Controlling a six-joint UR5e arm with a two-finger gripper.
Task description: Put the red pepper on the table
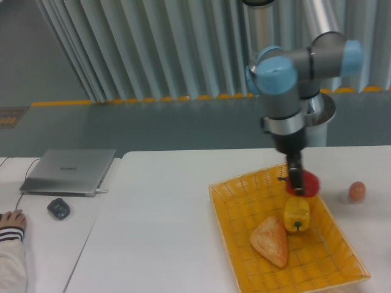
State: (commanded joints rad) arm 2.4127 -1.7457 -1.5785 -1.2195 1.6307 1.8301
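Claw pointed straight down over basket, dark fingers against front of red pepper. Finger gap too dark and small to judge; pepper was held between fingers. Red pepper hung in claw's grip above basket's far right edge, partly hidden behind claw, just above yellow pepper. Orange wedge-shaped item lay in basket near yellow pepper. Small orange ball rested on white table, right of basket. Closed laptop, mouse at left. Person's hand cut off at left edge. Arm's top cropped.
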